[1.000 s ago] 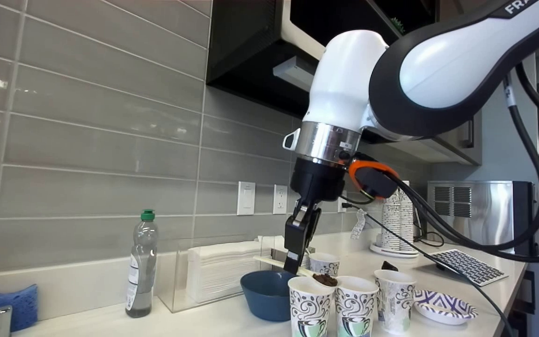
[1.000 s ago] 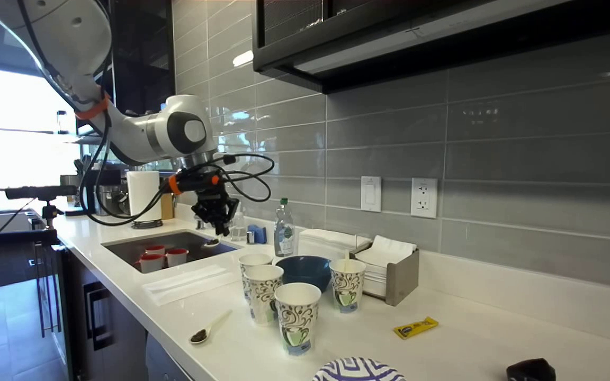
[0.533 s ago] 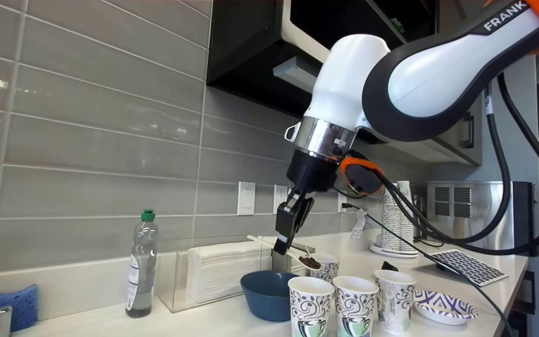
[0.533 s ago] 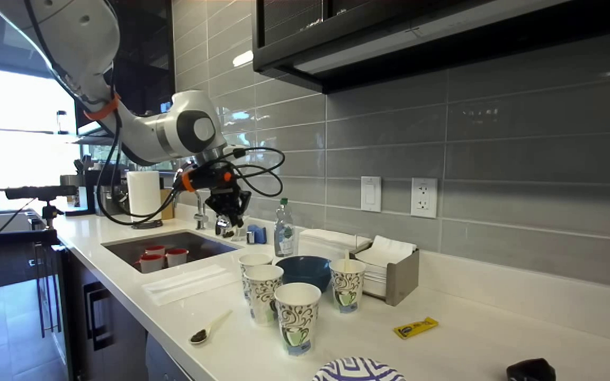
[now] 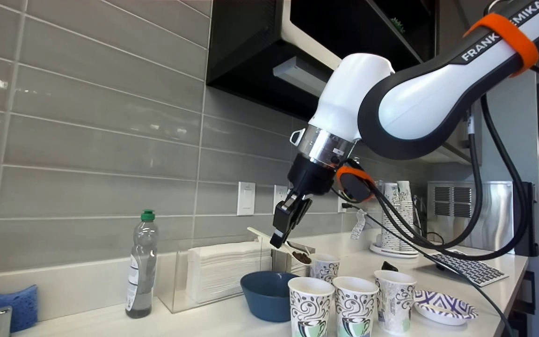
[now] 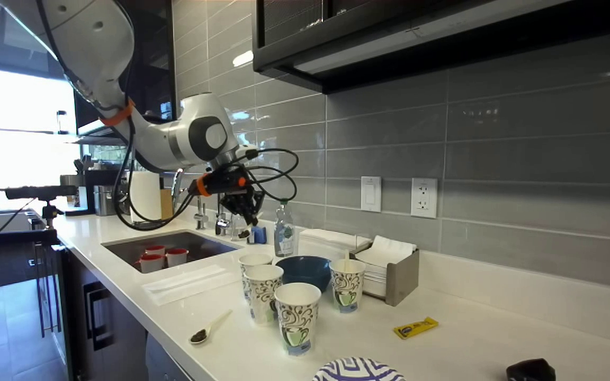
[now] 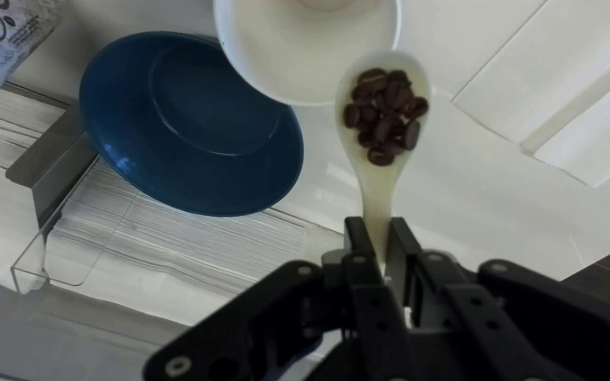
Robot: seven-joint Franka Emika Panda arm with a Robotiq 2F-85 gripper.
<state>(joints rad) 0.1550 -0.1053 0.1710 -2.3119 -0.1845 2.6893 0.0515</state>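
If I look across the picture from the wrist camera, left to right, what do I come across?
Printed paper cup → blue bowl → pale spoon of dark coffee beans, gripped by the tool → folded white paper.

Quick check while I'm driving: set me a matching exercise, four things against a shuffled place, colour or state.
Column 1
1. spoon in the wrist view
2. bowl
3. red-and-white mugs
4. labelled bottle

Column 2
A. in the sink
B. green-capped
C. clamped in the tool, carrying brown beans
D. dark blue

Pairs: 1-C, 2-D, 3-A, 4-B
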